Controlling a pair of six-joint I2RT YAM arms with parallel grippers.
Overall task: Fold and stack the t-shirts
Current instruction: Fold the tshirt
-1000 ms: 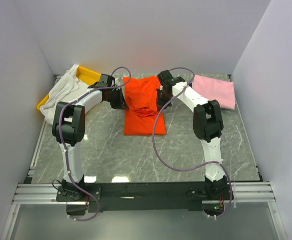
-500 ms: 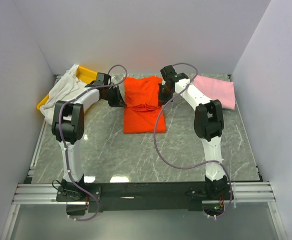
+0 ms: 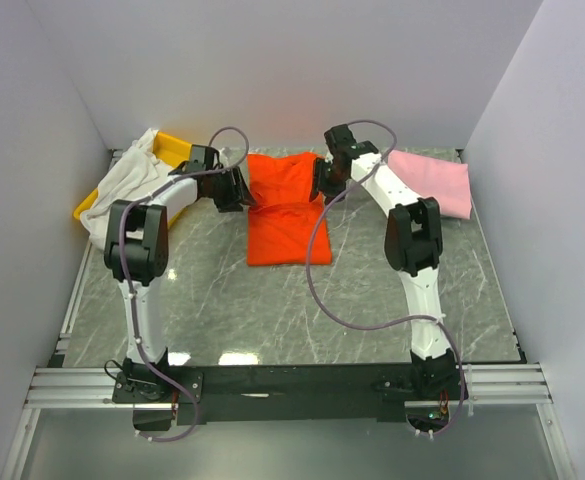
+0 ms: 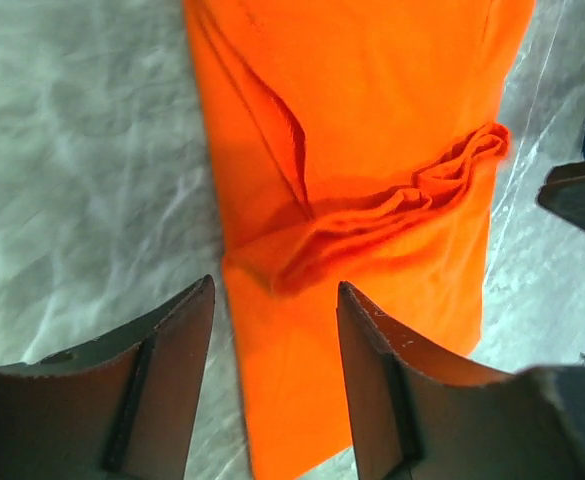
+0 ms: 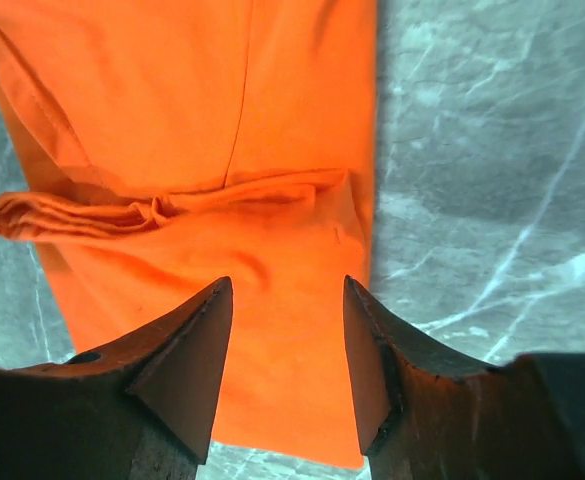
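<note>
I look down at my bench [image 3: 272, 300] and see that the job is only partly done.

The orange-red t-shirt [image 3: 287, 210] lies in the middle, toward the far side. It looks like a long strip now, so I think its sides are already folded in. A bunched-up ridge of cloth runs across it from side to side. It needs to be smoothed or folded over once more, I think.

My left end effector [image 4: 274, 320] is wide open over the left edge of that shirt. There is nothing between its fingers. My right end effector [image 5: 287, 310] is wide open too, over the right edge, and it holds nothing.

The pale pink t-shirt [image 3: 432, 182] lies flat at the far right. It looks folded already, but I can't be sure.

The white t-shirt [image 3: 127, 182] is a messy heap hanging over the yellow tray [image 3: 180, 150] at the far left. Nobody has folded that one yet.

I can barely see the dark blue shirt from above.

The pink shirt sits on top of the dark blue one, so the stacking is started.
</note>
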